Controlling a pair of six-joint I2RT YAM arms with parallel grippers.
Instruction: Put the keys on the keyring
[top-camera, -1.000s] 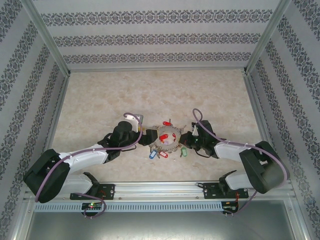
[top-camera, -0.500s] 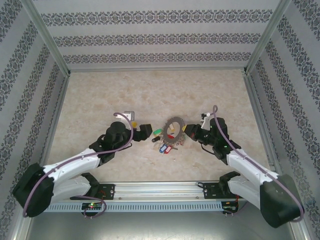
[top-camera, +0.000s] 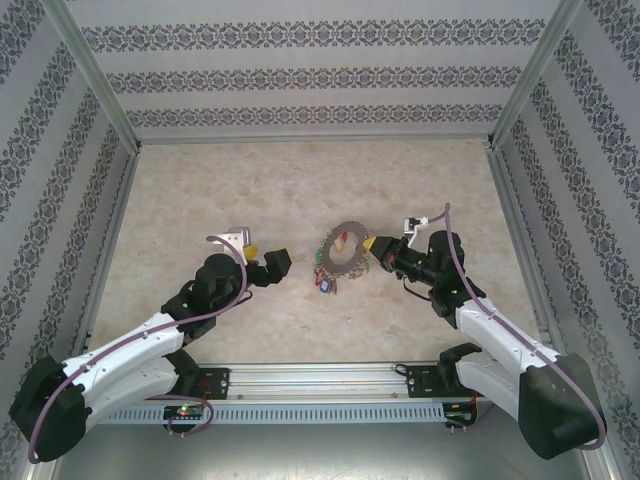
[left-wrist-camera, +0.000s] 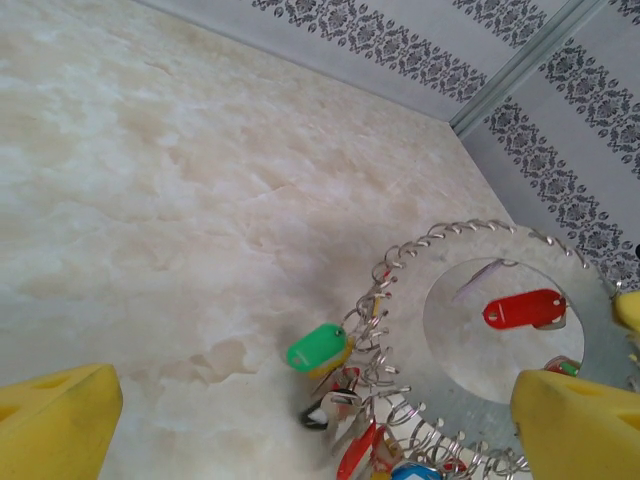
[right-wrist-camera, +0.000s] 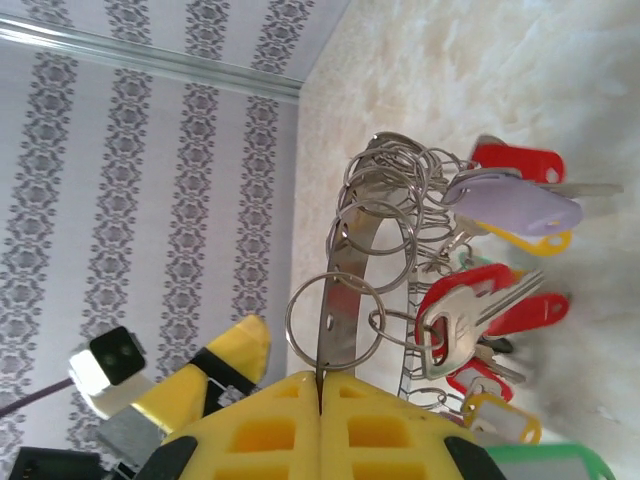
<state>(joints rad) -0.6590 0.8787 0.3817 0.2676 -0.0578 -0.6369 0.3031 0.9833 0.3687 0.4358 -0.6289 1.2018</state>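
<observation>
Marbled beige table (top-camera: 200, 200), patterned walls (top-camera: 300, 80) on three sides. Right pincer (top-camera: 376, 246) is clamped shut on the rim of the keyring (right-wrist-camera: 338, 290); the wrist view shows the grey band pinched edge-on between its yellow pads. Ring is tipped up off the table, directly ahead of that pincer's tips, with a bunch of tagged keys (top-camera: 327, 285) hanging off its low side. Left pincer (top-camera: 265, 258) is spread wide and empty, facing the ring from the opposite side, near but not touching. Green-tagged key (left-wrist-camera: 318, 348) sits ahead of the left pincer, between its two fingers and at the ring's outer fringe; looks hooked on a wire loop but cannot tell. Red-tagged key (left-wrist-camera: 522, 308) shows through the ring's hole, farther ahead toward the left pincer's right finger; hanging or lying behind, cannot tell. Step looks like: ring presented and steadied, left arm free to work a key. Next move likely needs the left pincer to advance and close on one key's tag, then thread it on a loop while the right holds firm.
</observation>
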